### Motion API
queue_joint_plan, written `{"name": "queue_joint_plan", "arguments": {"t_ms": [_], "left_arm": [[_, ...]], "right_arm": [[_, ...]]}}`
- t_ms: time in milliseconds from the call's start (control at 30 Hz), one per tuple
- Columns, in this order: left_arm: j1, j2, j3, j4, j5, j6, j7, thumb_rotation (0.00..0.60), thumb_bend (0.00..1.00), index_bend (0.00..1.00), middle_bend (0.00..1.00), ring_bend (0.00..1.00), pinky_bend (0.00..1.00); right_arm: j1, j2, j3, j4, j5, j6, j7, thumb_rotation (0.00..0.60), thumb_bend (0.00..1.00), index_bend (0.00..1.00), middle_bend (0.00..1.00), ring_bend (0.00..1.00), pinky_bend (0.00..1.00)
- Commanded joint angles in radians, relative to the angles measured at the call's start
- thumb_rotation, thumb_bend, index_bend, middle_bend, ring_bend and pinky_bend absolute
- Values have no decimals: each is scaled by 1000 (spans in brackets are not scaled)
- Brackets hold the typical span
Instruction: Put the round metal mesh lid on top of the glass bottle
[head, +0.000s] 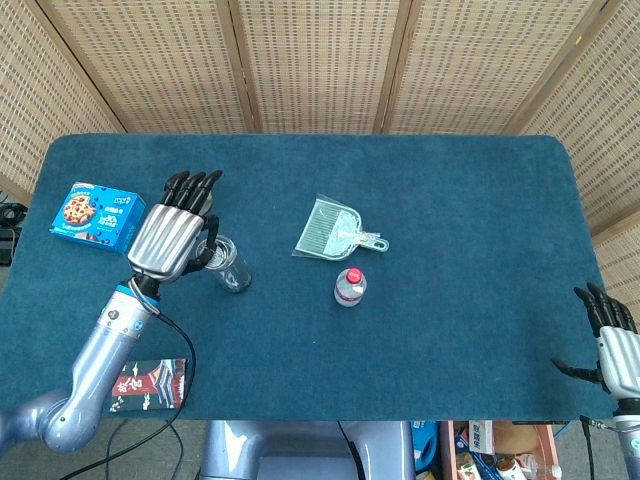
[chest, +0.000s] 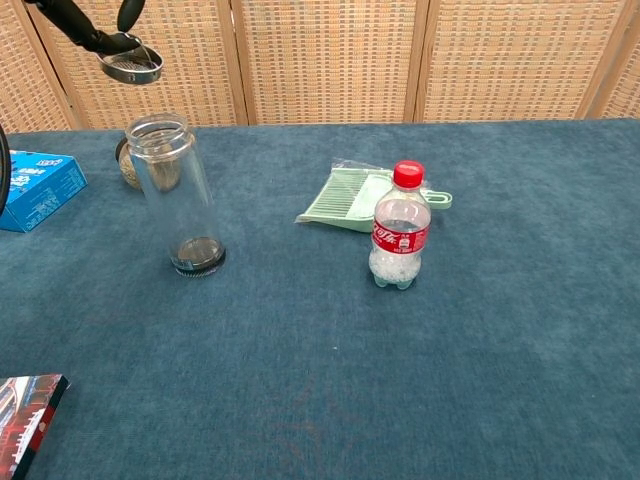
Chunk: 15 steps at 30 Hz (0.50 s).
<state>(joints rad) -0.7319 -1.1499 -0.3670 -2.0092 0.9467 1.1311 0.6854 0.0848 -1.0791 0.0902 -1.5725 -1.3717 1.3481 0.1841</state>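
The clear glass bottle (chest: 182, 196) stands upright on the blue table with its mouth open; the head view shows this bottle (head: 230, 268) left of centre. In the chest view my left hand (chest: 92, 22) pinches the round metal mesh lid (chest: 132, 68) high in the air. The lid hangs above the bottle's mouth and a little to its left, not touching it. From the head camera my left hand (head: 176, 228) has the lid at its thumb tip and sits just left of the bottle. My right hand (head: 612, 338) rests at the table's front right edge, fingers apart and empty.
A green dustpan (chest: 363, 198) and a red-capped plastic bottle (chest: 399, 226) lie right of the glass bottle. A small dark-lidded jar (head: 188, 196) and a blue cookie box (head: 97, 216) sit at the far left. A red and black packet (head: 148, 384) lies at the front left edge.
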Motion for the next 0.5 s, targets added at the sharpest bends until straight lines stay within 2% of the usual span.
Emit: {"name": "queue_joint_plan", "arguments": {"t_ms": [33, 367, 500], "left_arm": [[-12, 3, 6, 28, -25, -10, -10, 600, 405, 681, 0, 0, 0], [-49, -18, 31, 102, -78, -27, -23, 600, 405, 680, 0, 0, 0], [-67, -32, 44, 122, -97, -30, -14, 600, 405, 649, 0, 0, 0]], "right_arm": [[1, -1, 0, 1, 2, -2, -1, 600, 49, 86, 0, 0, 0], [4, -4, 0, 3, 7, -11, -6, 600, 49, 86, 0, 0, 0], [5, -2, 1, 4, 9, -14, -1, 600, 49, 86, 0, 0, 0]]}}
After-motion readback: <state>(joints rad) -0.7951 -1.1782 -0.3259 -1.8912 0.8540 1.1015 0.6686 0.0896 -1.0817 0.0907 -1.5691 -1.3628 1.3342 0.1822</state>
